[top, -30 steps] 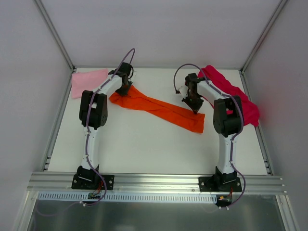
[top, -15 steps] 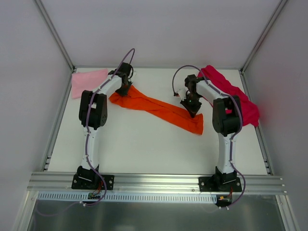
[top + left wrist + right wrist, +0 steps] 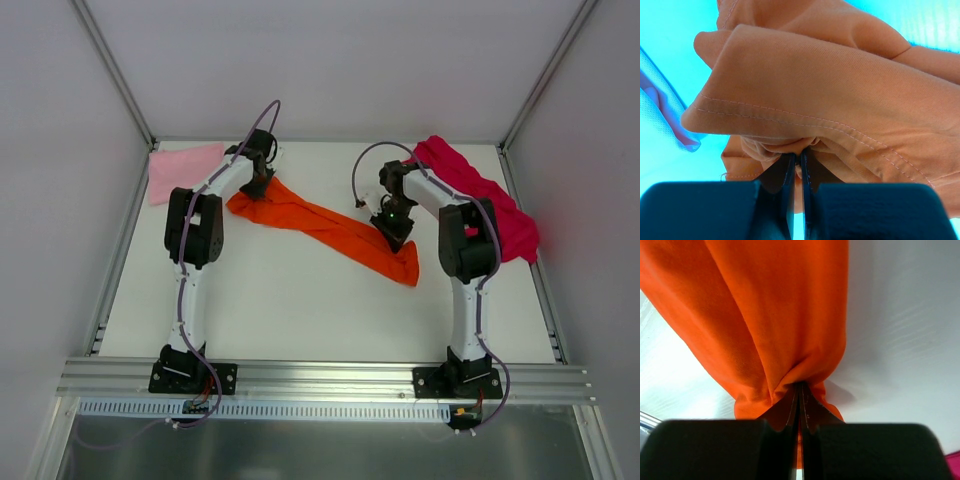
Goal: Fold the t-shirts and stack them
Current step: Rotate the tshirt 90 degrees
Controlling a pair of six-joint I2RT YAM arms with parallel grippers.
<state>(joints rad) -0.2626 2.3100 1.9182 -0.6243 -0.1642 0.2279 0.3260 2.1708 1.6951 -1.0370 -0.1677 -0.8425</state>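
The orange t-shirt (image 3: 322, 229) stretches as a long bunched strip across the middle of the table, from back left to front right. My left gripper (image 3: 261, 186) is shut on its left end; in the left wrist view the hemmed orange cloth (image 3: 830, 95) bunches at the closed jaws of that gripper (image 3: 800, 154). My right gripper (image 3: 393, 229) is shut on the shirt's right part, where the orange cloth (image 3: 775, 315) hangs from the closed jaws of the right gripper (image 3: 800, 386). The pink t-shirt (image 3: 184, 168) lies at the back left, the magenta t-shirt (image 3: 492, 199) crumpled at the back right.
White walls and metal posts (image 3: 115, 78) enclose the white table (image 3: 300, 310) on three sides. A metal rail (image 3: 320, 378) carrying both arm bases runs along the near edge. The magenta shirt lies right beside the right arm.
My right gripper has moved slightly left and toward the near edge, dragging the orange shirt's right end with it. The left arm has held still.
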